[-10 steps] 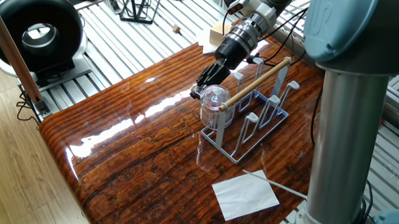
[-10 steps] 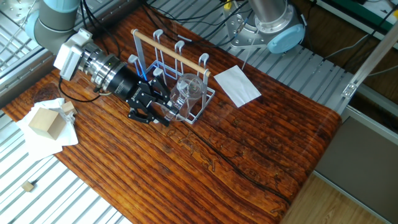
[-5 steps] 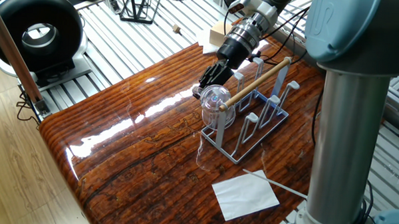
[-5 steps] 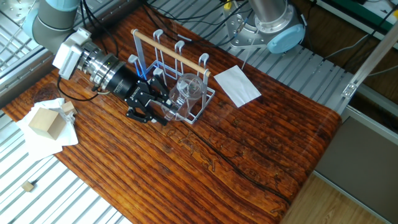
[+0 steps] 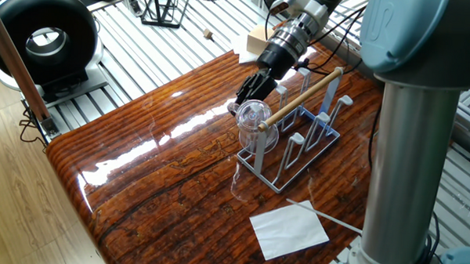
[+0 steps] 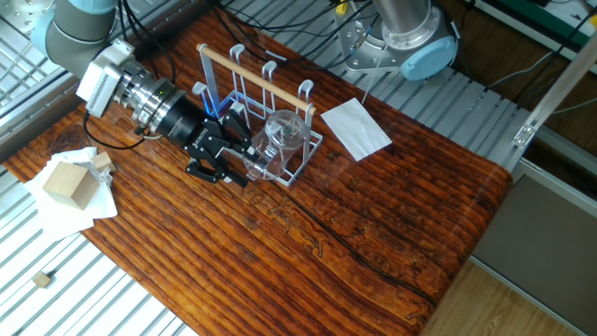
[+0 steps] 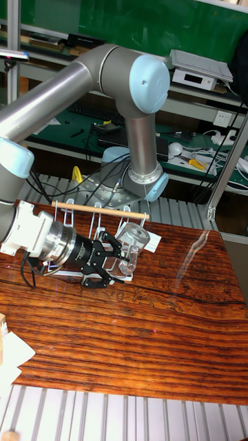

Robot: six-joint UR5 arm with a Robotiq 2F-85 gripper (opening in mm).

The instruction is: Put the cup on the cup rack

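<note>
The arm was stretched low and level over the desk [image 6: 373,243], its claw [image 6: 227,161] spread open beside the cup [image 6: 280,135] hung on the cup rack [image 6: 244,93].

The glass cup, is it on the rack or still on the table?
On the rack. The cup sits upside down over an end peg of the cup rack, clear of the tabletop.

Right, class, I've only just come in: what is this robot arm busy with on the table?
The arm has hung a clear glass cup upside down over an end peg of the pale wire cup rack on the wooden table. Its gripper sits right beside the cup, fingers spread and apparently no longer clamping it. A sheet of white paper lies beyond the rack.
</note>
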